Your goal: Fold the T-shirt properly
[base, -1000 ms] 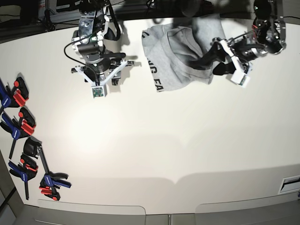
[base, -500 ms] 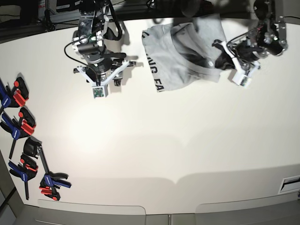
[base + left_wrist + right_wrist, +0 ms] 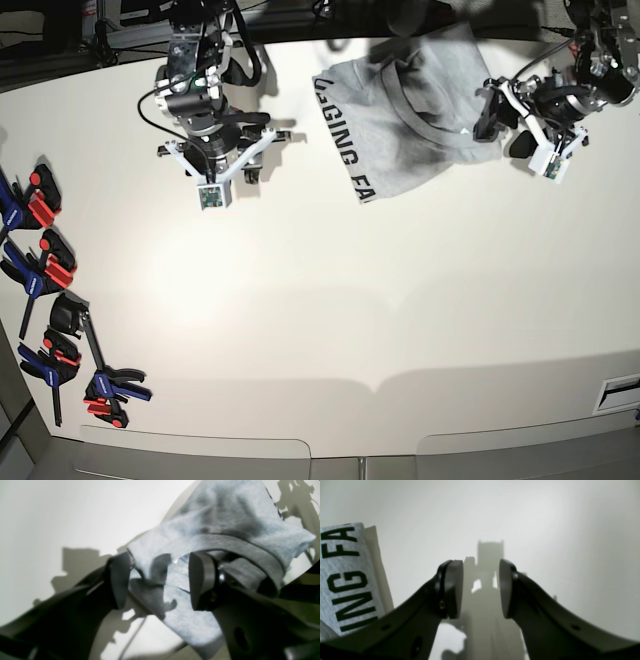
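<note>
The light grey T-shirt (image 3: 410, 110) lies bunched at the table's back middle, with its dark lettering (image 3: 345, 155) along its left edge. My left gripper (image 3: 498, 125) is at the shirt's right edge. In the left wrist view its jaws (image 3: 160, 577) stand about half open, with a fold and a hem of the T-shirt (image 3: 225, 530) loose between them, not pinched. My right gripper (image 3: 215, 160) hovers over bare table left of the shirt. It is open (image 3: 481, 587) with nothing between its fingers, and the T-shirt's lettered edge (image 3: 345, 580) shows at that view's left.
Several blue, red and black clamps (image 3: 50, 270) lie along the table's left edge. A white label (image 3: 620, 390) sits at the front right corner. Dark rig parts and cables line the table's back edge behind both arms.
The left gripper has dragged the shirt to the right and toward the back, turning the lettered edge, and its jaws are about as far open as before. The right arm has not moved.
</note>
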`<state>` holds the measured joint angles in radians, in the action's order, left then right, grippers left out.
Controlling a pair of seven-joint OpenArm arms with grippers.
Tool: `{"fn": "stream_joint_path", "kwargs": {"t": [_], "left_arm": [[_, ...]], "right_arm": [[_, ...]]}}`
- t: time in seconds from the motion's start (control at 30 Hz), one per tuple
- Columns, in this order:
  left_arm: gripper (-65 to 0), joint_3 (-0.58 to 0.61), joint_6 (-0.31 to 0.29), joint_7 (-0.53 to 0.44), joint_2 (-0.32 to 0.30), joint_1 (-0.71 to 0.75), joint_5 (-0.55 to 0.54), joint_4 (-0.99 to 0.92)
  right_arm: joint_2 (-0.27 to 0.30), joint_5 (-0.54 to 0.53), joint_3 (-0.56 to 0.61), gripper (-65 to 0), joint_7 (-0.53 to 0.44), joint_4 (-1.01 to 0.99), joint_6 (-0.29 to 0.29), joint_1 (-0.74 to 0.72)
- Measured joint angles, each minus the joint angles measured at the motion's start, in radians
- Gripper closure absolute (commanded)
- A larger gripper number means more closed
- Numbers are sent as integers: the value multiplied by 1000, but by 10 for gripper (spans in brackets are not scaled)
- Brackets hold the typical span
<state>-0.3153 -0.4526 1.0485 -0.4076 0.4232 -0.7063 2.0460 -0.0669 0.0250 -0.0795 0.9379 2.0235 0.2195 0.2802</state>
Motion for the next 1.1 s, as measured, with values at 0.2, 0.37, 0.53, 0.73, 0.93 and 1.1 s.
{"fn": "stream_joint_path", "kwargs": {"t": [0.2, 0.37, 0.53, 0.73, 0.93, 1.1], "left_arm": [[-336, 0, 1, 29, -1, 60, -76, 1], [-316, 0, -27, 64, -2, 182, -161, 60], [-323, 1, -51, 63, -3, 269, -214, 101], [-400, 53, -52, 6, 11, 321, -168, 59], [-400, 196, -53, -55, 63, 302, -66, -1], [-400, 266, 4, -102, 83, 264, 11, -5]], "right_arm": [[0, 0, 0, -223, -3, 0, 0, 0], [0, 0, 0, -223, -3, 0, 0, 0], [0, 0, 0, -223, -6, 0, 0, 0], [0, 0, 0, -223, -7, 0, 0, 0], [0, -27, 1, -223, -14, 0, 0, 0], [0, -27, 1, -223, -14, 0, 0, 0]]}}
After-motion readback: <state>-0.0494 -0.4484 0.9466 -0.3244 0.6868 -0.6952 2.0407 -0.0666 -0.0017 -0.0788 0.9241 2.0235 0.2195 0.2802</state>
